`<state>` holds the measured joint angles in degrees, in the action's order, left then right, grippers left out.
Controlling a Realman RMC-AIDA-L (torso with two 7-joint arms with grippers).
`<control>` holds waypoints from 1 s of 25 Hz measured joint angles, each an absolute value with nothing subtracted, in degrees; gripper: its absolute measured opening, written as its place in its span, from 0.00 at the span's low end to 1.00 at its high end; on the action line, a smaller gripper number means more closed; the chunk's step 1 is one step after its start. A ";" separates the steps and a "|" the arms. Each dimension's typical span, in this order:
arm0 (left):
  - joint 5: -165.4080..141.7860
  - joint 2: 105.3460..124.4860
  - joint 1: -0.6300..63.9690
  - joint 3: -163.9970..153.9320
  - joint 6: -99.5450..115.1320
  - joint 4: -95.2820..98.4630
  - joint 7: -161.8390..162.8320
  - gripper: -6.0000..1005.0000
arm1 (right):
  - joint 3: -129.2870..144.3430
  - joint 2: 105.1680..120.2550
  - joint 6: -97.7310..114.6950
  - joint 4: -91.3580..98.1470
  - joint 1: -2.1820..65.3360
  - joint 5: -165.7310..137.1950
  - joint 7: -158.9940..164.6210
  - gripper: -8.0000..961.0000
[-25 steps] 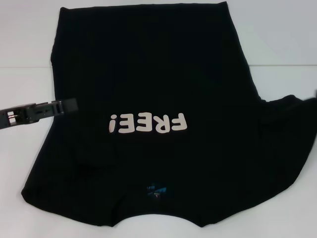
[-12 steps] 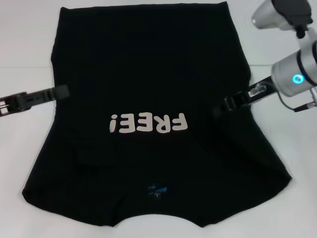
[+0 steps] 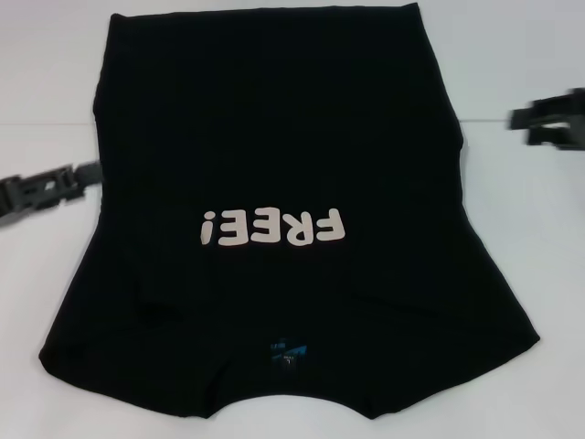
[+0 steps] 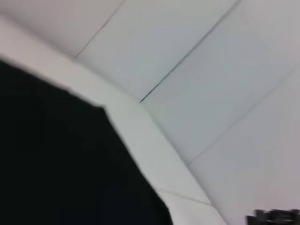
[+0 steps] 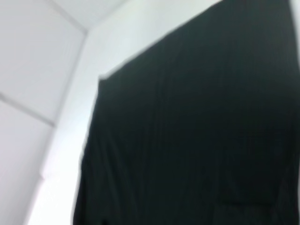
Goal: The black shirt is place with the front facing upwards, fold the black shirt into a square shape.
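From the head view, the black shirt lay spread on the white table, print side up, with the FREE! lettering reading upside down from the robot's side and the little blue neck label close to the near edge. Both sleeves looked tucked in already, so the outline was a long trapezoid, no sleeves sticking out. My guess is the side folds were done and the lengthwise fold, hem toward collar or the other way, was what was left to get a square.

The left gripper sat right at the shirt's left edge about halfway up, though whether it was touching, I couldn't say for sure. It had nothing in it that I could see, and I couldn't tell how wide it was open. The right gripper was off the cloth over bare table to the right, well apart from the edge, blurry, same story on the opening.

Left wrist view: just a corner of the shirt against table, a blurry dark gripper finger at the bottom right.

Right wrist view: mostly black cloth with a straight edge and a corner, table beside it. No fingers there.
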<state>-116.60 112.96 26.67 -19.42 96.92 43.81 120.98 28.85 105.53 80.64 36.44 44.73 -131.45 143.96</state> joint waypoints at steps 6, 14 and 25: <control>-128.14 109.40 24.46 -18.90 102.23 44.63 138.27 0.83 | 28.12 101.96 88.03 37.25 40.98 -127.89 144.27 0.49; -136.59 109.85 22.77 -18.24 99.52 46.30 141.13 0.80 | 29.92 102.89 86.36 36.63 41.83 -128.25 143.63 0.70; -140.83 110.40 22.84 -18.61 96.20 45.91 141.46 0.59 | 31.19 103.11 85.30 36.43 42.13 -128.28 143.57 0.70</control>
<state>-140.83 110.40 22.84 -18.61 96.20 45.91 141.46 31.19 103.11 85.30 36.43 42.13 -128.28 143.57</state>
